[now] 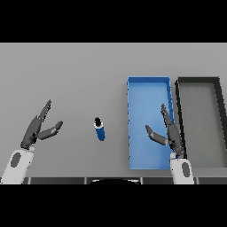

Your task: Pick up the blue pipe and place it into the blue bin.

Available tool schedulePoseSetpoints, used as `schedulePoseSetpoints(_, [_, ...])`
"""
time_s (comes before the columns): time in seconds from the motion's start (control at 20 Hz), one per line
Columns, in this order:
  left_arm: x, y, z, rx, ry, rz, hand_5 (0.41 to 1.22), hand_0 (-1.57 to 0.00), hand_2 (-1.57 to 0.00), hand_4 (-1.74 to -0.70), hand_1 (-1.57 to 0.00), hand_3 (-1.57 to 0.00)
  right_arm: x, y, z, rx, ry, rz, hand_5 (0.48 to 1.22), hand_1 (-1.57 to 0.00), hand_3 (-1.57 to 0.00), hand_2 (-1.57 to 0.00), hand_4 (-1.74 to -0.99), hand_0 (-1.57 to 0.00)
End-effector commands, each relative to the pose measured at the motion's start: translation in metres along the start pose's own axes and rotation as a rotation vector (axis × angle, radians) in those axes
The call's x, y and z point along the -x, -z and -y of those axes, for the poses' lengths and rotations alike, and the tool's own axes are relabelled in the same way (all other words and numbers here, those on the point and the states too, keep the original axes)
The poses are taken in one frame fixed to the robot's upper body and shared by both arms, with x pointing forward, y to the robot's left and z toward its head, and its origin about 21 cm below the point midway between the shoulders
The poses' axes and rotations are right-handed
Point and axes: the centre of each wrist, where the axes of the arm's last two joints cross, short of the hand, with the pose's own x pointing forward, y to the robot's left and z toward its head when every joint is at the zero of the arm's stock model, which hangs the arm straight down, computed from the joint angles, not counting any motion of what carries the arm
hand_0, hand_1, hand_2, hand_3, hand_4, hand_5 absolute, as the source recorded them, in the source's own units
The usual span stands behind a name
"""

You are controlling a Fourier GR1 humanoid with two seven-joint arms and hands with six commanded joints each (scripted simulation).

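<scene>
Blue pipe point(99, 128) lies untouched; right hand point(170, 133) spread, empty, over blue bin point(148, 86).

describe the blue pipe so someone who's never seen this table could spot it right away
Start at the blue bin, the bright open tray beside the black bin on the right part of the grey table. Look left of it, on bare table between the left hand and right hand. The blue pipe is the only small loose thing: a short blue cylinder with a dark end.
</scene>
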Motion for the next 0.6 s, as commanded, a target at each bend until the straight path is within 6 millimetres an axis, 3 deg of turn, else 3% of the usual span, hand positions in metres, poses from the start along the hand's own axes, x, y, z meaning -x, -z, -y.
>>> schedulePoseSetpoints(0.0, [0.000, 0.000, 0.000, 0.019, -0.021, 0.006, 0.592, 0.00, 0.00, -1.01, 0.00, 0.00, -0.001, 0.002, -0.002, -0.004, 0.001, 0.000, 0.592, 0.00, 0.00, 0.00, -1.225, 0.00])
schedulePoseSetpoints(0.3, [-0.017, -0.008, 0.010, 0.246, 0.006, 0.020, 0.548, 0.00, 0.00, -1.04, 0.00, 0.00, -0.002, 0.000, 0.001, -0.021, -0.022, 0.042, 0.601, 0.00, 0.00, 0.00, -1.223, 0.00])
schedulePoseSetpoints(0.55, [-0.027, -0.001, 0.047, 0.399, -0.002, -0.016, 0.480, 0.00, 0.00, -1.09, 0.00, 0.00, -0.005, 0.002, 0.001, -0.022, -0.006, 0.053, 0.607, 0.00, 0.00, 0.00, -1.244, 0.00])
